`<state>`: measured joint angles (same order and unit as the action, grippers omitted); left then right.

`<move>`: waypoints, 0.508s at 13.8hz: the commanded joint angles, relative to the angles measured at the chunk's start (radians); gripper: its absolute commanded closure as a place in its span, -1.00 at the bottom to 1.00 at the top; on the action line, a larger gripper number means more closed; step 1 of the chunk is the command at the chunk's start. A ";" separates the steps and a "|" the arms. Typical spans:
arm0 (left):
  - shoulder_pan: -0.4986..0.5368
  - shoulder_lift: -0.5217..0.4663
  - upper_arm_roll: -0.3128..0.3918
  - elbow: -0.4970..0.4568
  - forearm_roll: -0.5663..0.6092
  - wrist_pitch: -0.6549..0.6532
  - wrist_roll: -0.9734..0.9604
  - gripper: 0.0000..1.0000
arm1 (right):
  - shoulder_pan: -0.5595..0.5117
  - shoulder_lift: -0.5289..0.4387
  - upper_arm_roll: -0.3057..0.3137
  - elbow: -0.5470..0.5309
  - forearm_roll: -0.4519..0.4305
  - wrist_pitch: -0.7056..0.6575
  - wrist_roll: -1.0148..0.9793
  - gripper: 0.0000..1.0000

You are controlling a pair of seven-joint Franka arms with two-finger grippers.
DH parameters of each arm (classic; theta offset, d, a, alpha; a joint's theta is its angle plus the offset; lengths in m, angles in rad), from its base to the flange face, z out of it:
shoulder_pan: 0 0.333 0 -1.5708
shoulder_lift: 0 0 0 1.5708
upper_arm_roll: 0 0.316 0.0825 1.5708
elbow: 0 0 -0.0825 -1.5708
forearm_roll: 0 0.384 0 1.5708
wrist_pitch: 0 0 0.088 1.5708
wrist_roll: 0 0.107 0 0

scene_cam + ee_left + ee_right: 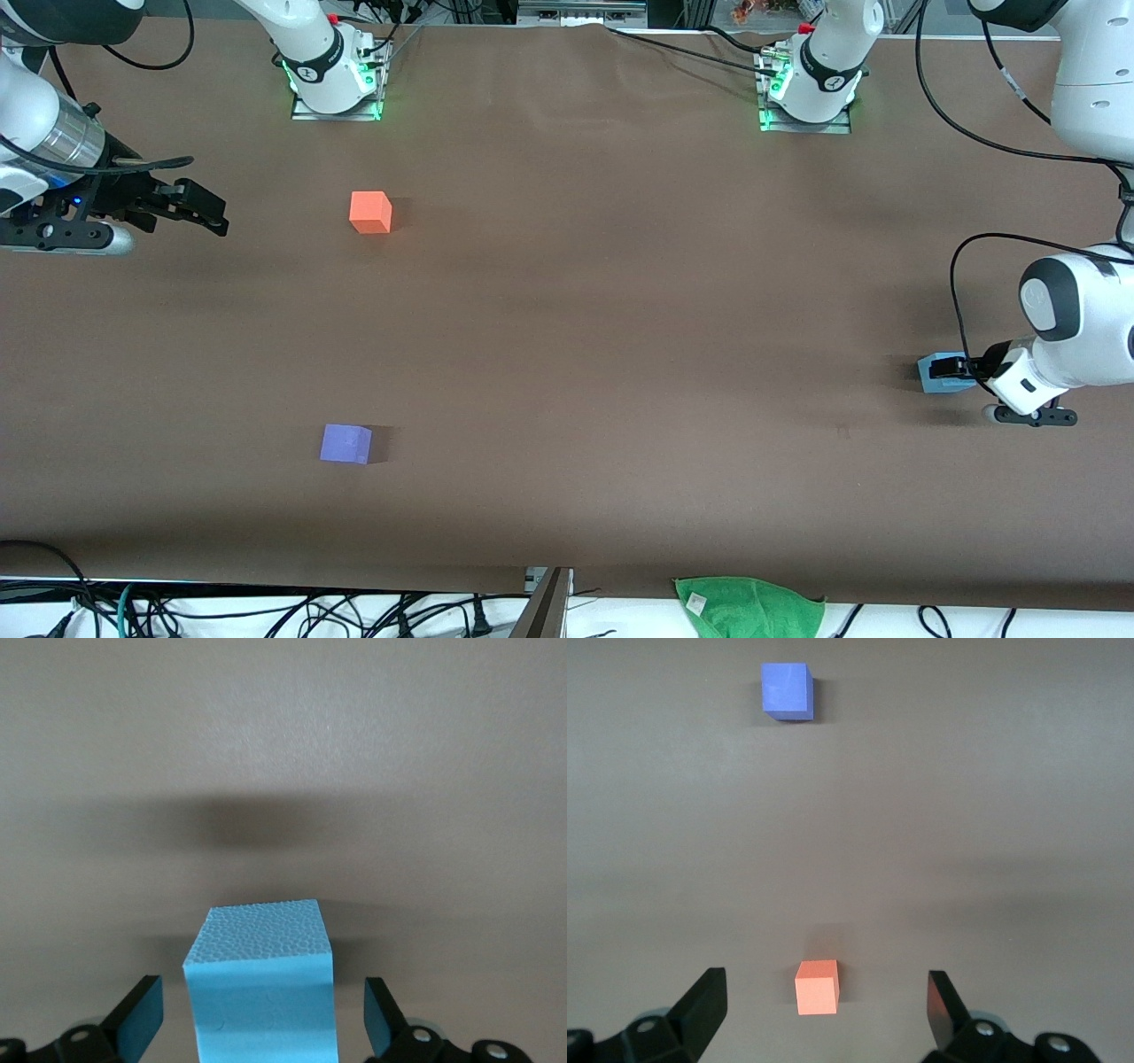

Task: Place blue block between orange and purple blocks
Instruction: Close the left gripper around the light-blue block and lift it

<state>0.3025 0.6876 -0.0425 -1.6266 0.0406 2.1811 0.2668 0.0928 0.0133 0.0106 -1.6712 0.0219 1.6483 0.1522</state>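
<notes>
The blue block (932,373) sits on the table near the left arm's end. My left gripper (951,374) is low at the table, open, with a finger on either side of the block and a gap on each side. In the left wrist view the blue block (261,983) stands between the fingers (140,1019) of the left gripper (261,1026). The orange block (370,212) and the purple block (345,443) lie toward the right arm's end, the purple one nearer the front camera. My right gripper (211,213) is open and empty high above the table. The right wrist view also shows the purple block (786,689).
A green cloth (749,606) lies at the table's near edge. The two arm bases (337,80) (808,87) stand along the table's edge farthest from the front camera. Cables hang at both ends of the table. Bare brown table (620,310) lies between the blocks.
</notes>
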 commanded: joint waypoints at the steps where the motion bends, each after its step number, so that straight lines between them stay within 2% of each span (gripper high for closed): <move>1: 0.004 0.015 -0.002 -0.001 0.001 -0.003 0.031 -0.68 | -0.008 -0.010 0.006 -0.005 0.009 -0.001 0.010 -1.00; 4: 0.009 0.012 -0.002 0.004 0.002 -0.036 0.034 0.55 | -0.008 -0.010 0.006 -0.005 0.009 -0.002 0.010 -1.00; 5: 0.009 0.009 -0.005 0.005 0.001 -0.049 0.034 0.80 | -0.008 -0.010 0.006 -0.005 0.009 -0.002 0.010 -1.00; 7: 0.007 -0.005 -0.008 0.013 0.002 -0.052 0.035 0.85 | -0.008 -0.010 0.006 -0.005 0.009 -0.002 0.010 -1.00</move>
<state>0.3058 0.7036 -0.0428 -1.6226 0.0406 2.1578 0.2801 0.0928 0.0133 0.0106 -1.6712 0.0219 1.6484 0.1526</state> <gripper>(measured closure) 0.414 0.000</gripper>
